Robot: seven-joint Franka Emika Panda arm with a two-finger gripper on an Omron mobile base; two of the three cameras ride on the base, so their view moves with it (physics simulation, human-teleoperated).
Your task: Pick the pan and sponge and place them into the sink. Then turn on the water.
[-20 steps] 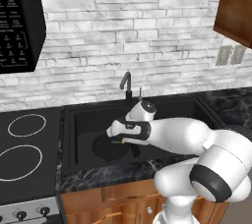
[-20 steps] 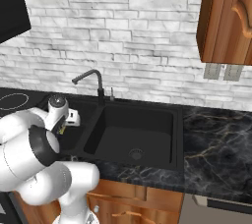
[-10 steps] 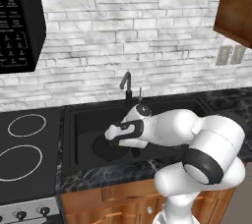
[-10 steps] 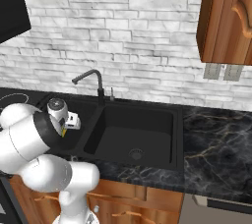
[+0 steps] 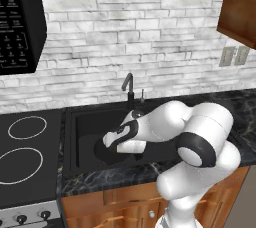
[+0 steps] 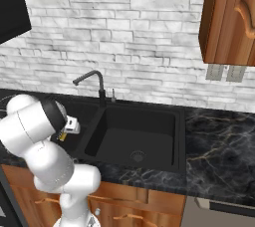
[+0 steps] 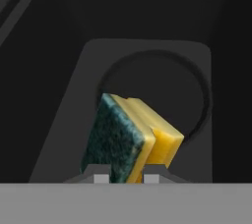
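White brick tiling [image 5: 135,37] backs a dark marble counter [image 6: 219,146] in this kitchen, with wooden cabinets [image 6: 226,17] above and below. Set into the counter is the black sink [image 6: 172,160] with 2 basins, and its slim curved faucet [image 6: 92,79] rises from the far rim. To the left of the sink lies the black stovetop [image 5: 30,162] with 2 white-ringed burners, and a dark microwave [image 5: 17,22] hangs above it.

Over the left basin the white arm bends low, its wrist reaching down toward the basin floor. From the hand view, the gripper [image 7: 126,175] is clamped on the sponge [image 7: 130,139], whose lower end sits between the 2 finger tips. The sponge stands tilted, its dark green layer facing left and its yellow body to the right in that view. A sliver of yellow also shows at the gripper in the right base view.

Below the sponge, the round black pan [image 7: 197,95] lies flat on the floor of the left basin; its dark rim shows as a ring behind the sponge. From the left base view the pan [image 5: 102,151] peeks out to the left of the wrist, near the front wall of the basin. Whether the sponge touches the pan I cannot tell.

The right basin shows its round drain [image 6: 138,156].
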